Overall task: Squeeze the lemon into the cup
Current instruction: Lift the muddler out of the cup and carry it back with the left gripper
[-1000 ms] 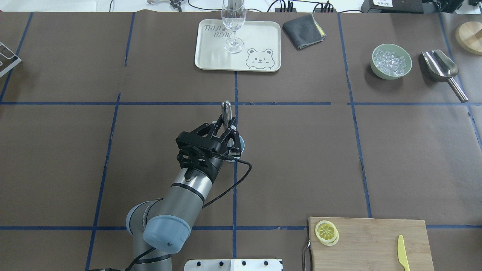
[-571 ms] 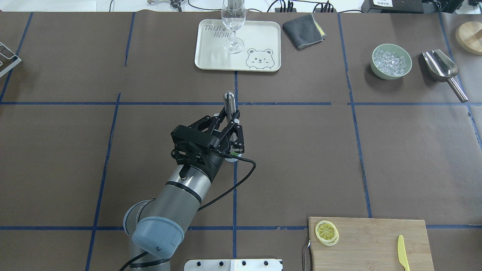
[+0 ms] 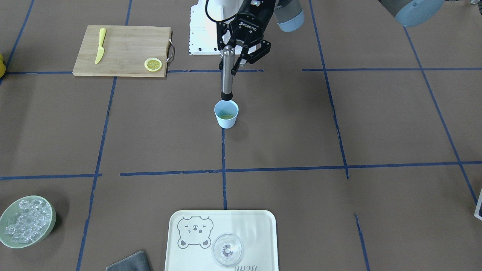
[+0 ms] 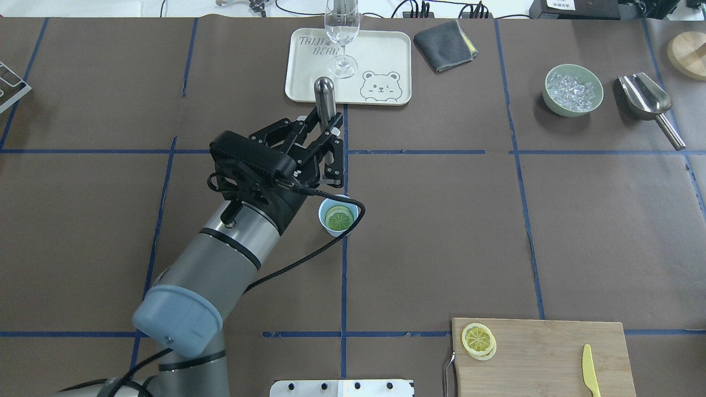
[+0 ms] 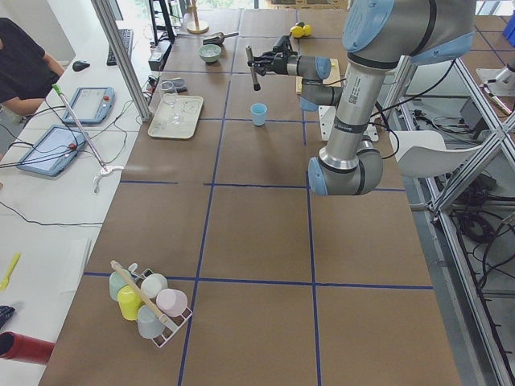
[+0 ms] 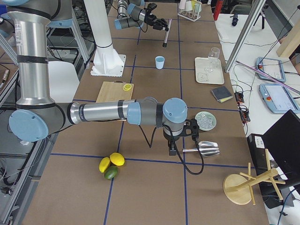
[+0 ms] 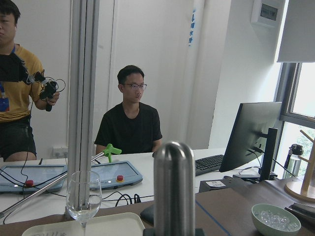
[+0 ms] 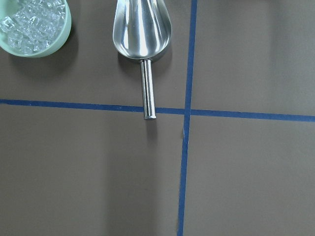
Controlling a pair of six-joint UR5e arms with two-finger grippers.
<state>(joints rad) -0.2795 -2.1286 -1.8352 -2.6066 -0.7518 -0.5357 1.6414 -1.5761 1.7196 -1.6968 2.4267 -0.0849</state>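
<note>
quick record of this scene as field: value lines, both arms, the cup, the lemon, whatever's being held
left gripper: fingers shut on a metal rod, tip above the cup, not in it
cup: light blue, upright, mid-table
in cup: greenish citrus slice
lemon slice: on the cutting board, apart from the knife
right gripper: over the scoop; open

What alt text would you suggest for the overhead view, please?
The left arm's claw grips a metal rod just beyond a light blue cup holding a green citrus slice. Lemon slices and a yellow knife lie on a wooden board at the lower right.
</note>
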